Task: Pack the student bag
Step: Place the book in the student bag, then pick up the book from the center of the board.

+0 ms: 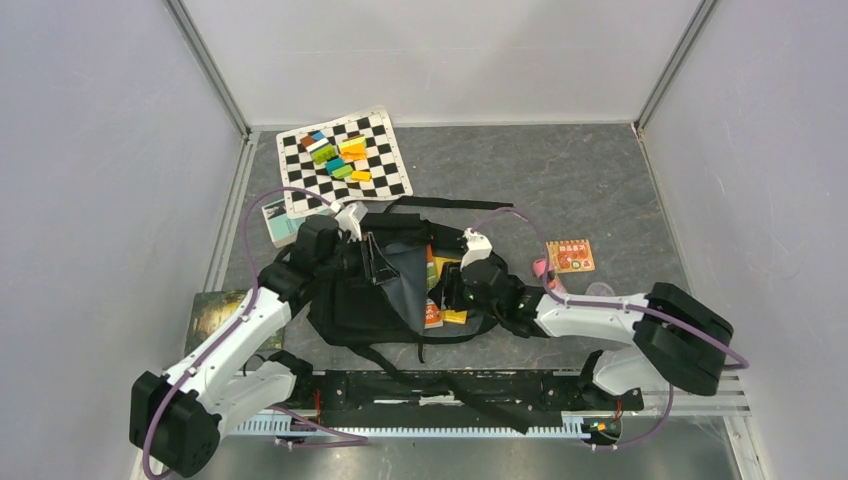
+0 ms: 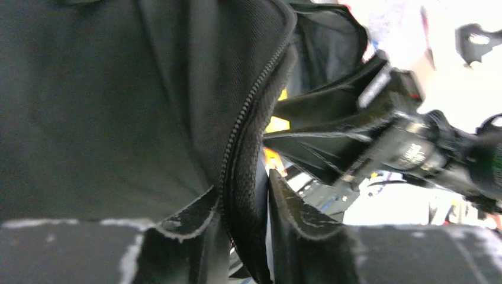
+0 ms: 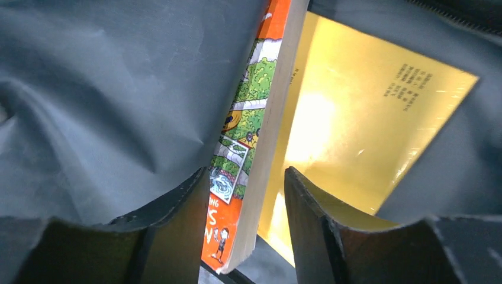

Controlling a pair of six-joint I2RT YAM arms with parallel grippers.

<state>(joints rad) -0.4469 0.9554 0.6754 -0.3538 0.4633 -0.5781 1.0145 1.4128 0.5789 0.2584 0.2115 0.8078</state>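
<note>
The student bag [image 1: 355, 300], black with a grey lining flap [image 1: 405, 272], lies open at the table's centre. In the left wrist view its zippered rim [image 2: 248, 136] runs between the fingers of my left gripper [image 2: 243, 189], and a thin gap shows beside the right finger [image 2: 296, 207]. My left gripper [image 1: 365, 255] is at the bag's upper left rim. My right gripper [image 1: 455, 290] is open inside the bag's mouth. An orange illustrated book [image 3: 260, 89] stands edge-on between the jaws of the right gripper [image 3: 247, 174], leaning on the left finger. A yellow book [image 3: 355, 118] lies behind it.
A checkered mat [image 1: 385, 175] with several coloured blocks [image 1: 338, 155] lies at the back. A teal book [image 1: 283, 222] and a dark green book [image 1: 215, 310] sit left of the bag. An orange booklet [image 1: 571, 257] and a pink item [image 1: 543, 268] lie right. Bag straps [image 1: 480, 395] trail over the front rail.
</note>
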